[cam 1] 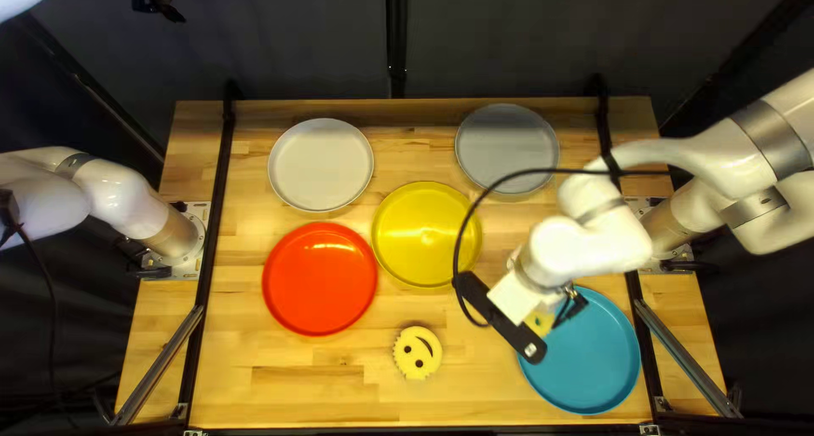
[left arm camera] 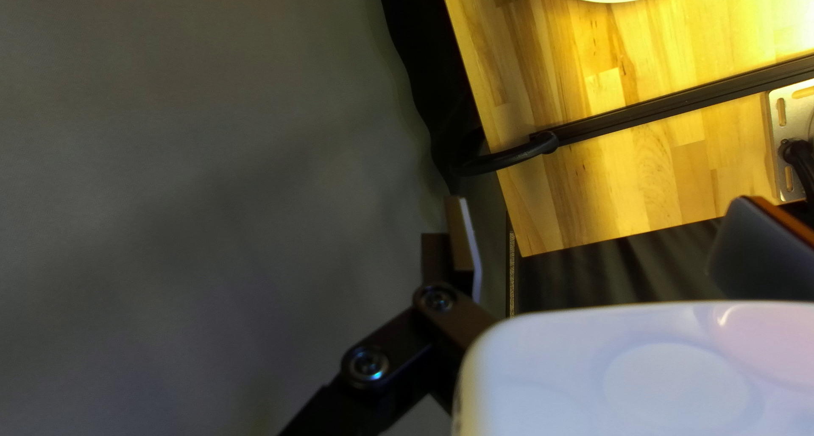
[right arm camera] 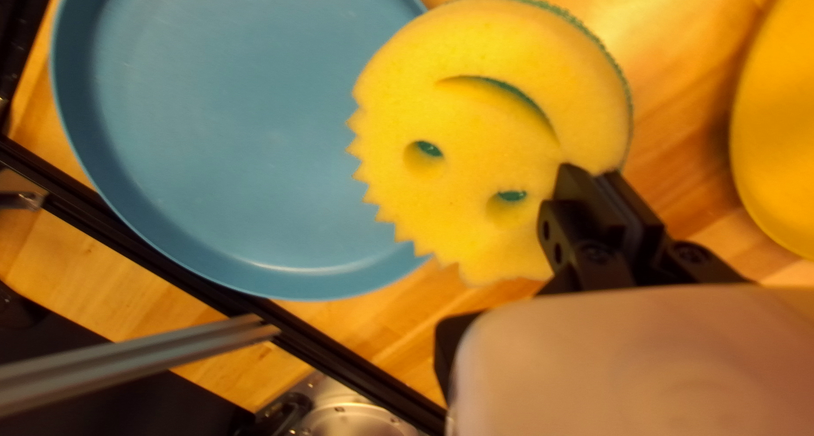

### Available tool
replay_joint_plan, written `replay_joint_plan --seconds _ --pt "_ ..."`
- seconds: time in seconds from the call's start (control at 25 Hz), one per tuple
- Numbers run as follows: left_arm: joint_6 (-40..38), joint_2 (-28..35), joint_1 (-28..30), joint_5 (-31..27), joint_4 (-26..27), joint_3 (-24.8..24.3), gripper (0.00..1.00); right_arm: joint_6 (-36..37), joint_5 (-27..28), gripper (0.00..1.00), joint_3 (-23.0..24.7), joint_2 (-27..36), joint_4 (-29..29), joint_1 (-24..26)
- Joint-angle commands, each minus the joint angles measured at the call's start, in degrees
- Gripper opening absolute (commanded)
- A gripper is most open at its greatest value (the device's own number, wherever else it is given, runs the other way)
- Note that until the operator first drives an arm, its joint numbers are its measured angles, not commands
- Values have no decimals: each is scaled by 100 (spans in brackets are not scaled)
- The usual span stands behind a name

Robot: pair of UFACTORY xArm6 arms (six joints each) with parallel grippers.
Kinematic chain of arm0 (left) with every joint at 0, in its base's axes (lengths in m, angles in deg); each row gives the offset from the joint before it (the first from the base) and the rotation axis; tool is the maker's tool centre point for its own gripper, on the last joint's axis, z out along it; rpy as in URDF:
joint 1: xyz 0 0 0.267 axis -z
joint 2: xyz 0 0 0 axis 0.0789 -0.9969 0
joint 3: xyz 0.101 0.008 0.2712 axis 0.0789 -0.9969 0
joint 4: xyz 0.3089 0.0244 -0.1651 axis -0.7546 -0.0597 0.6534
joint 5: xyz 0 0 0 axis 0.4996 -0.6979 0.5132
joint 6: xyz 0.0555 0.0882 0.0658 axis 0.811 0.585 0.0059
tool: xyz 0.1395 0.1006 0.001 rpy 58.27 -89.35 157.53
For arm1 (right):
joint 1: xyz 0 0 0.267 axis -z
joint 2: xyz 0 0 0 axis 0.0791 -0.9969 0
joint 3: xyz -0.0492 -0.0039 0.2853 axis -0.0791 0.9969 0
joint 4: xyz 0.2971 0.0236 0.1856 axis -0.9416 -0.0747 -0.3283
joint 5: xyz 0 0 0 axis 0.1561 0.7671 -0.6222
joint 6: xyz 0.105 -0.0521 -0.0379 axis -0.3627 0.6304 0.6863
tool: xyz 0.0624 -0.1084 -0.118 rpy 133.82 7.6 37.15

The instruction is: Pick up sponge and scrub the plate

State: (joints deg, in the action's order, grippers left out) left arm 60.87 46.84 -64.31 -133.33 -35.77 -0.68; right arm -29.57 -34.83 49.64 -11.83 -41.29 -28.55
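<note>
Held sponge mostly hidden under the right arm at the right of the top left view, just a yellow bit showing. Right hand largely covered there too. Left hand at the upper left of that view, arm cut off by the top edge. Blue plate, lower right, partly under the right arm.

Right wrist view gives what the top one doesn't: the right hand is pinched on the sponge's edge, smiley face and jagged rim visible, green layer along one side. Sponge overlaps the blue plate's rim in that view; contact, can't tell. Left hand is spread wide, nothing between its fingers.

Only the top left view has the second sponge, on the desk at lower center, plus the red plate left of center and gray plate upper right. Yellow plate at center, cut off in right wrist view.
</note>
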Motion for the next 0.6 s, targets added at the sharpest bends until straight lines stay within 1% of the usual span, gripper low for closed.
replay_joint_plan --seconds 0.04,0.24,0.4,0.6 --pt "0 0 0 0 0 0 100 20 -113 0 164 124 69 -12" --pt "0 0 0 0 0 0 100 69 -109 0 168 114 131 27" --pt "0 0 0 0 0 0 100 328 -149 0 -110 -242 198 208" --pt "0 0 0 0 0 0 100 20 -540 0 31 -504 265 -44"
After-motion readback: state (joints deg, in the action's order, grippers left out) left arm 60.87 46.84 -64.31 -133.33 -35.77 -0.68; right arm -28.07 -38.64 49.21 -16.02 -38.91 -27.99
